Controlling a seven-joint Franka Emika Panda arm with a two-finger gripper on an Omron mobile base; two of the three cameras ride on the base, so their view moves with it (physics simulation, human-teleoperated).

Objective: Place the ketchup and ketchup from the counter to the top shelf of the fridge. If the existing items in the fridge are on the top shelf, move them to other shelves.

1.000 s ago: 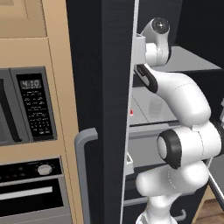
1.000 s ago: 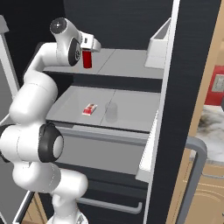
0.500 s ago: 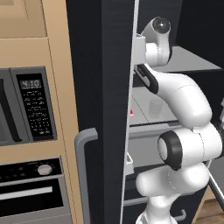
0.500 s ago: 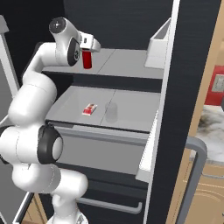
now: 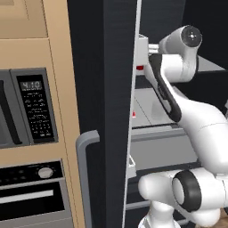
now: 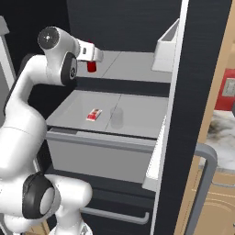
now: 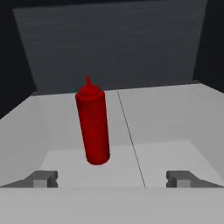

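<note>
While the tool (image 7: 112, 179) gapes wide and empty, ketchup (image 7: 92, 127) stands on the top shelf (image 7: 175, 113)

One ketchup bottle (image 7: 92, 127), one packet (image 6: 94, 114), one tumbler (image 6: 116, 118).

Little here can really be read. The microwave's (image 5: 26, 109) control panel (image 5: 37, 108) has a small lit display with pale digits reading 4:10 and rows of tiny button markings, the markings too blurred to make out. The red-and-white packet (image 6: 94, 114) shows no legible print.
</note>
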